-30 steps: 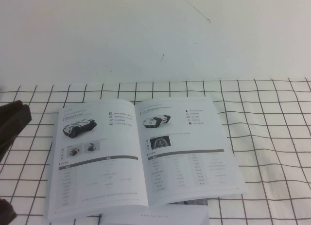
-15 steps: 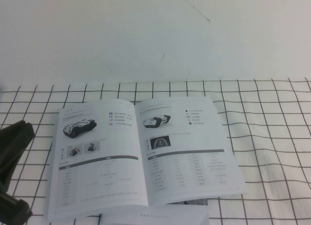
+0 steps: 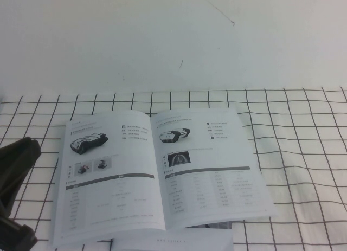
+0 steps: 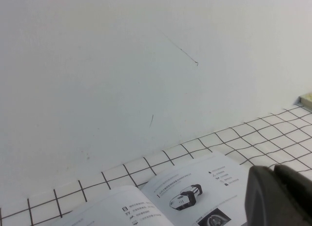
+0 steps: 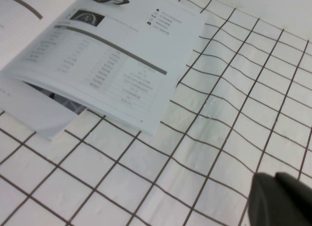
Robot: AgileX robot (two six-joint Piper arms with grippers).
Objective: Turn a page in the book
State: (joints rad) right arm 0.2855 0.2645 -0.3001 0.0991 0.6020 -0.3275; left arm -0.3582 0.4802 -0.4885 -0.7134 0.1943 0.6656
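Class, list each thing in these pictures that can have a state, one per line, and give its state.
book: open, lying flat on the checked cloth
left pincer: beside the book's left edge, not touching it
right pincer: above bare cloth, right of the book, holding nothing

Can't read any of the small print or spec tables on the book (image 3: 157, 169), way too tiny in the high view. Near corner of its left-hand page cut off by the bottom edge there. Plain sheet (image 3: 173, 240) under it mostly hidden, only a strip poking out at the near edge of the book. Dark print tucked beneath the right-hand page (image 5: 63, 101), probably another spread. Left gripper (image 3: 13, 194) chopped by the frame at the near left corner, fingers unclear. Right gripper (image 5: 282, 199) just a dark blurry lump, cropped too.
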